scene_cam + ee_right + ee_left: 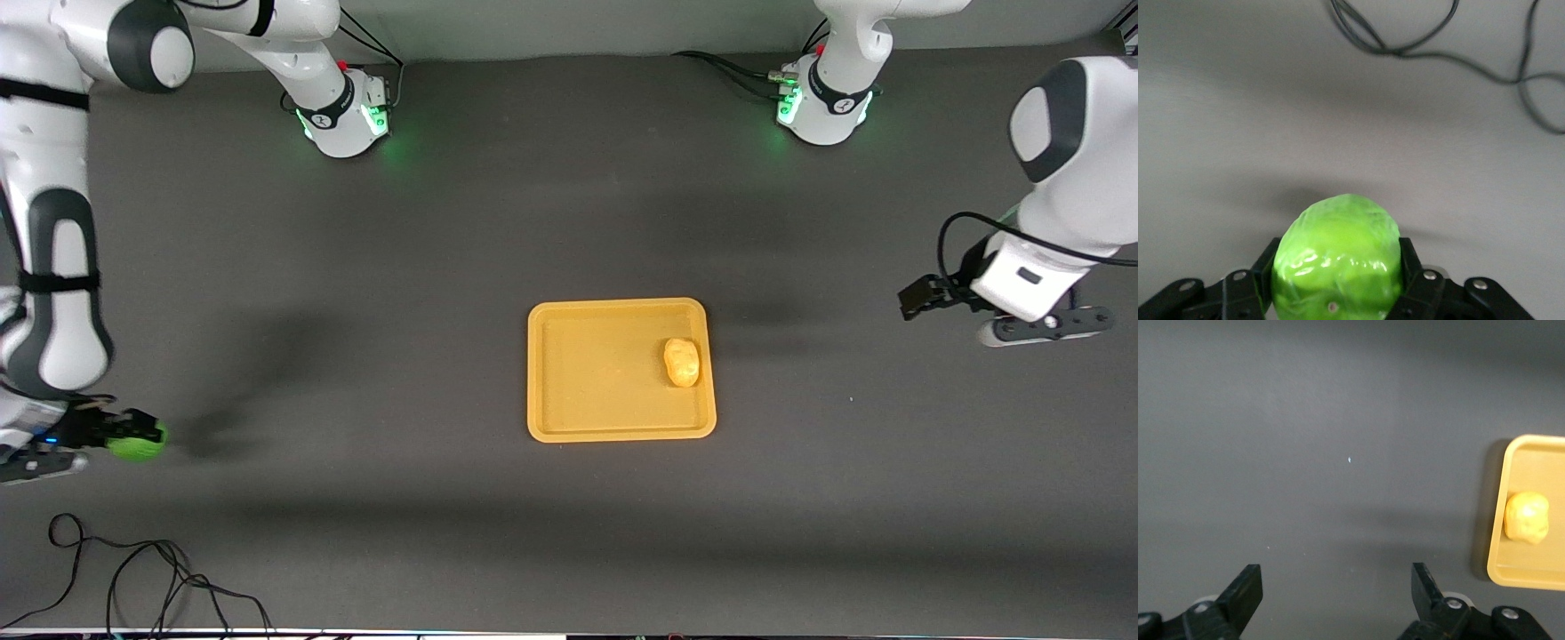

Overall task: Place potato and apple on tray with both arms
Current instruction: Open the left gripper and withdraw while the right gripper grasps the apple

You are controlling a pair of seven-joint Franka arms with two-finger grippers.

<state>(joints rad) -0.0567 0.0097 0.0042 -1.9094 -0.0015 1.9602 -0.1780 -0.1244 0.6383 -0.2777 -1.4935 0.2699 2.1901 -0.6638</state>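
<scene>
Right tool (142, 437) clamped on apple (138, 442) at its end of the surface, tray (551, 373) with potato (682, 362) well off toward the left arm; left tool (916, 298) open, empty.

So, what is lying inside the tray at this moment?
Only the potato lies in the tray, near the rim toward the left arm's end. The tray floor beneath it is covered.

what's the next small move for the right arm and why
Probably lift the apple and carry it toward the tray. The right tool is shut on it at the right arm's end of the table, the potato already lies in the tray, and the left tool hangs open, empty, away from it.
</scene>
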